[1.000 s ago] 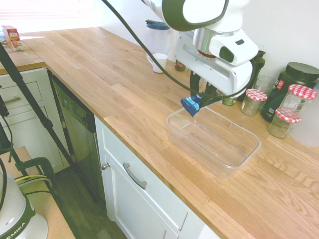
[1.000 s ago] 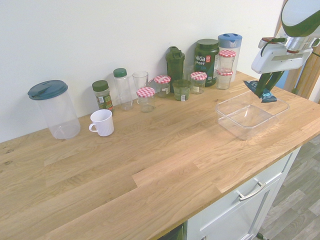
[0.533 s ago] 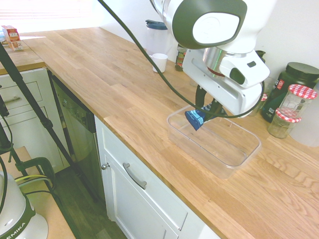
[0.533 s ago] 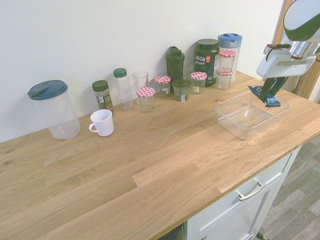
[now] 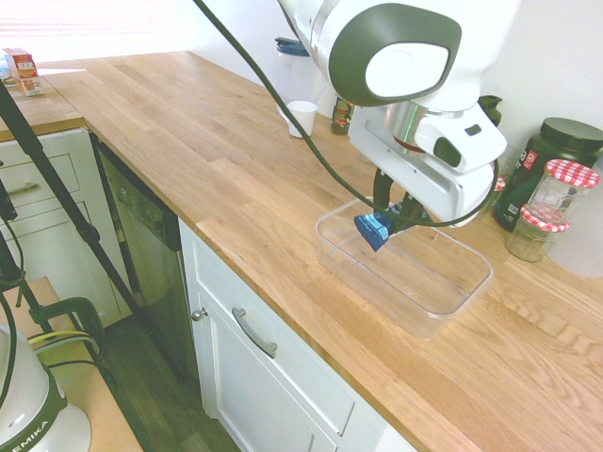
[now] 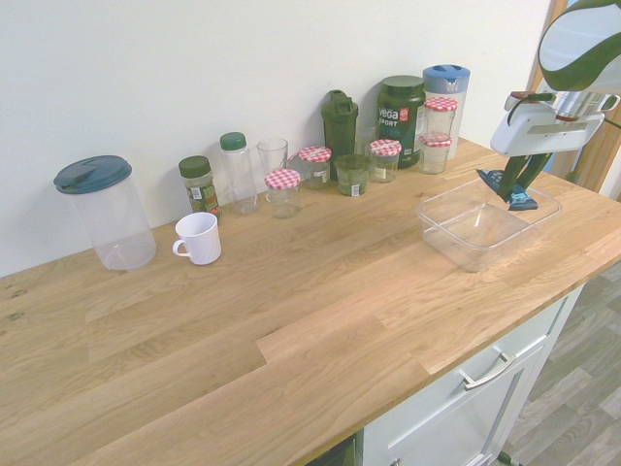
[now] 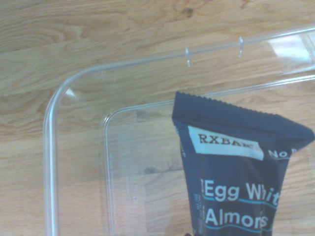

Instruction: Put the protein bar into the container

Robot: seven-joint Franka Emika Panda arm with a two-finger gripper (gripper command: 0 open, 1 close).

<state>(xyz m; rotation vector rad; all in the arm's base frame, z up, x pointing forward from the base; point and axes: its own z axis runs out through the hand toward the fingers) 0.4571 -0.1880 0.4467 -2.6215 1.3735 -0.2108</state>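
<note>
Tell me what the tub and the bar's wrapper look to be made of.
Tub: clear, glossy, rigid plastic, most likely; the counter's grain shows through it and its rim catches bright highlights.
Wrapper: dark blue, probably plastic film, fairly matt; the end seal is crimped. Whether it is foil-lined, I can't tell.

Protein bar (image 7: 236, 167) in the hand (image 6: 516, 184), above the container (image 6: 471, 254).

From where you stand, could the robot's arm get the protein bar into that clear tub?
Probably yes: the gripper holds the protein bar over the open container, which has no lid, and nothing seems to block the way down.
</note>
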